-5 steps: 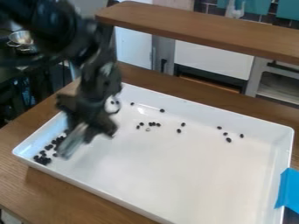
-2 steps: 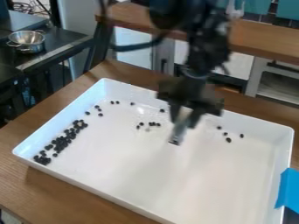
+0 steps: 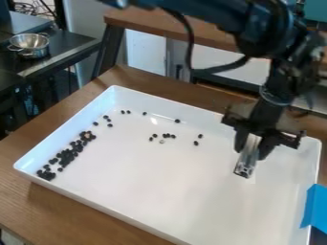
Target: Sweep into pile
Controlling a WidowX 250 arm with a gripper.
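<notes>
Small black round pieces (image 3: 66, 155): being too small to identify
Black jointed robot arm (image 3: 271, 28): blurring, crossing the top edge
Flat blue tape (image 3: 316, 208): crossing the right edge

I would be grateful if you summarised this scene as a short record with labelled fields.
container: white tray on a wooden table
pieces: small, dark, roundish
main cluster: dark pieces along the tray's left side in the view
strays: loose pieces in small groups and singly, towards the far side
gripper: over the tray's right part, closed on a pale grey tool
tool touching tray: cannot tell
tape: blue, right edge of view
</notes>
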